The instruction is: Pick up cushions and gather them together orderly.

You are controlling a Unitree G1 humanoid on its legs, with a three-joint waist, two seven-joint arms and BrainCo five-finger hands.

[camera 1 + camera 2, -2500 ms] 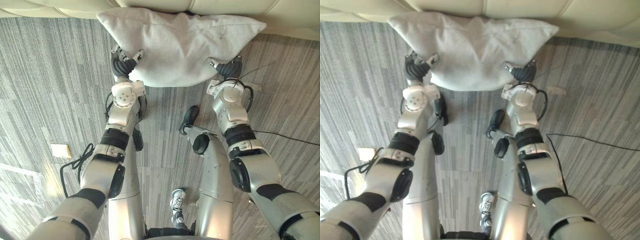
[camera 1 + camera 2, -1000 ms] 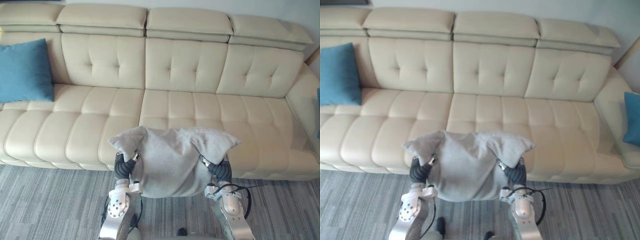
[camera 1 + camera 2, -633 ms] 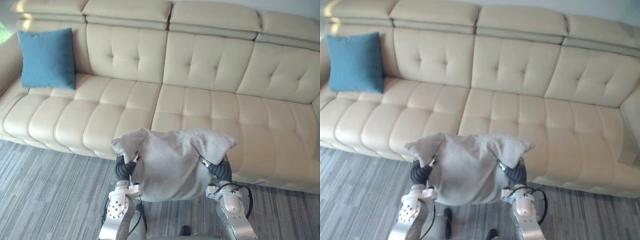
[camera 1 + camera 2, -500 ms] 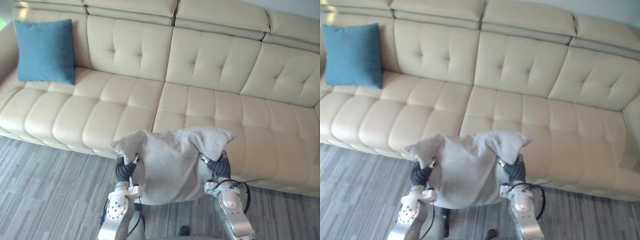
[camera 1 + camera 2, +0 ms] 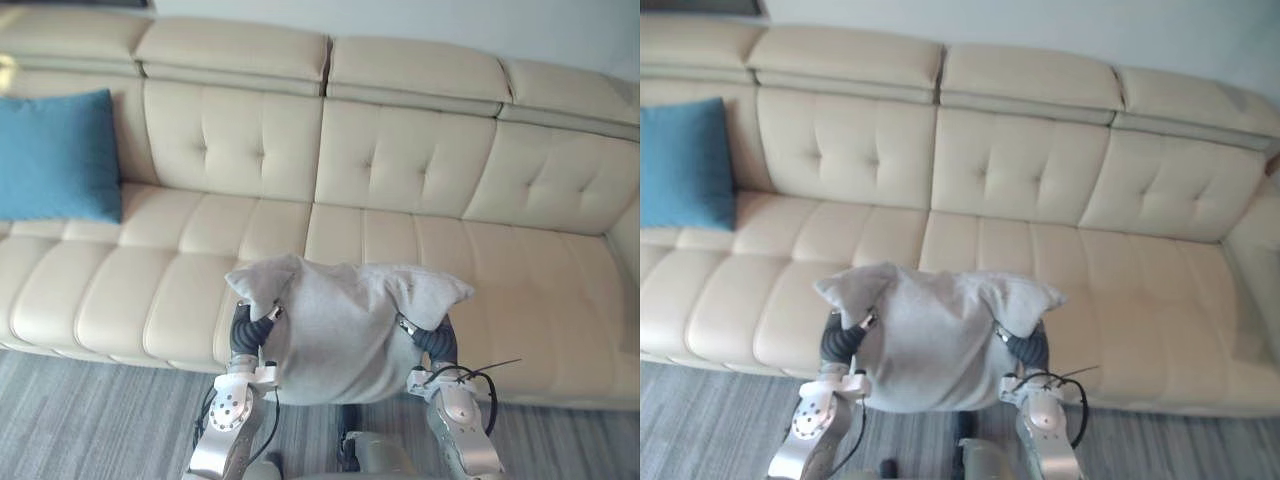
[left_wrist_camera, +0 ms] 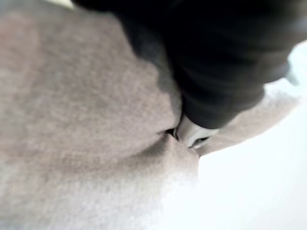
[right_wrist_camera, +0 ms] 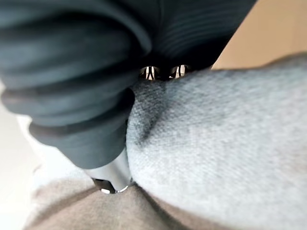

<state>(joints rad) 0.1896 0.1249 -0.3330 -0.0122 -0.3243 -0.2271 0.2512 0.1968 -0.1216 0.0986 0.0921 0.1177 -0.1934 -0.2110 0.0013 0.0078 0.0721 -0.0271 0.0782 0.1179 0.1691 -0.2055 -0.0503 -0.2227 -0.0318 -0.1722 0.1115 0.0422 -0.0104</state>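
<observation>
Between our two hands hangs the grey cushion (image 5: 335, 330), held up in front of the sofa (image 5: 400, 190). Our left hand (image 5: 247, 338) has one side of it and our right hand (image 5: 432, 342) the other. Each is closed into the fabric, and the cushion's upper corners flop over the tops of the hands. The wrist views bear this out: a fingertip (image 6: 192, 133) of the left hand digs into a fold of cloth, and a fingertip (image 7: 111, 178) of the right presses in the same way, with cloth bulging around it.

We judge the pick-up of this cushion done, and the grip looks even on both sides.

What is left is the gathering. A blue cushion (image 5: 55, 155) stands well off to the left of our left hand, upright against the sofa's backrest at the far end. The grey one is nowhere near it yet. We take it that we must carry our load over to that end, set it down just beside the blue one, and let go with both hands. Whether other cushions wait elsewhere we cannot tell.
</observation>
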